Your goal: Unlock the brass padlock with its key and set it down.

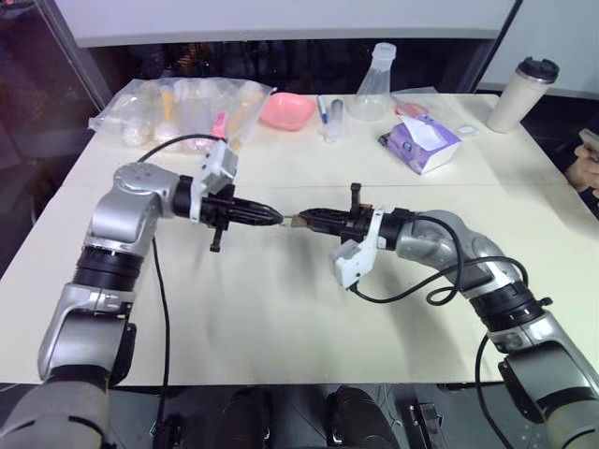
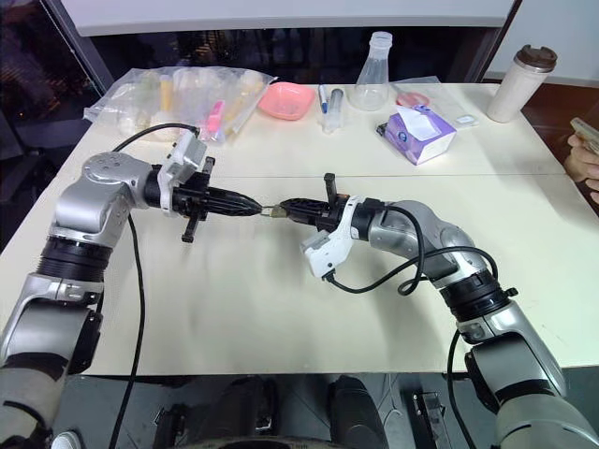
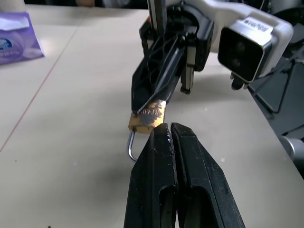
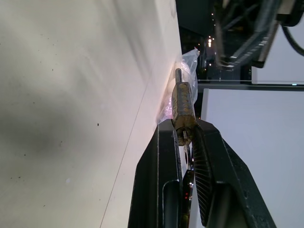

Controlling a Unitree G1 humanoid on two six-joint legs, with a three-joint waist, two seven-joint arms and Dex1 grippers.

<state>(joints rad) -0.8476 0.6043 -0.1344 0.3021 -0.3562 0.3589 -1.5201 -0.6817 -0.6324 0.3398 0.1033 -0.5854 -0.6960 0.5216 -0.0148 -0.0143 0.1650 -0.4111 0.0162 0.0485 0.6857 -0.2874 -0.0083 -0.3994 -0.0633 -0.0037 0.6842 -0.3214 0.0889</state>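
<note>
Table (image 1: 281, 318) is cream, clutter all along the far edge: plastic bags (image 1: 178, 108) toward the far left corner, pink dish (image 1: 286, 110), flask (image 1: 371, 89), tissue pack (image 1: 423, 142), lidded cup (image 1: 524, 94) at the far right corner; the near half is bare. Both arms meet tip to tip above the table's middle, presumably so one steadies the lock while the other works it. Right gripper (image 3: 153, 102) is clamped on the brass padlock (image 3: 147, 118), holding it off the surface with the wire shackle (image 3: 130, 148) hanging out below. Left gripper (image 3: 168, 135) has its fingers pressed fully together at the shackle end of the lock; can't make out a key between them. Lock not yet set down.
</note>
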